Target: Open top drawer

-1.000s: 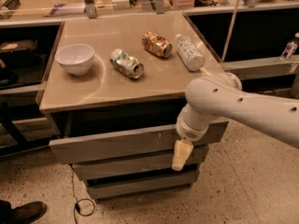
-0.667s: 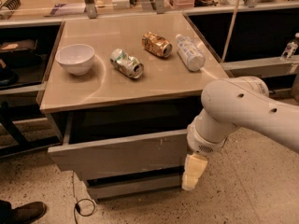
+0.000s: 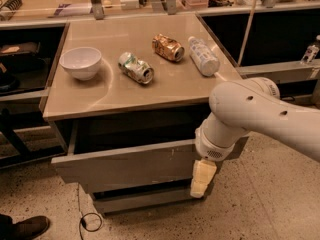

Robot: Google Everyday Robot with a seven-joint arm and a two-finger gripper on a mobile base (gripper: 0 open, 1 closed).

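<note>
The top drawer [image 3: 130,166] is a wide grey slanted front panel with small pale scratches, under the table top [image 3: 100,91]. It stands pulled out toward me, with a dark gap above its top edge. My gripper [image 3: 202,178], pale yellow, hangs from the white arm [image 3: 250,114] at the right end of the drawer's front, over its lower edge. A narrower grey drawer front [image 3: 145,200] shows below it.
On the table top lie a white bowl [image 3: 80,61], a crushed silver can [image 3: 136,67], a brown can [image 3: 168,47] and a plastic bottle [image 3: 203,55]. A shoe [image 3: 25,227] and a cable loop [image 3: 90,221] are on the floor at left. Shelving stands on both sides.
The top drawer has slid further out toward me. My gripper and arm have moved to the right along with its front.
</note>
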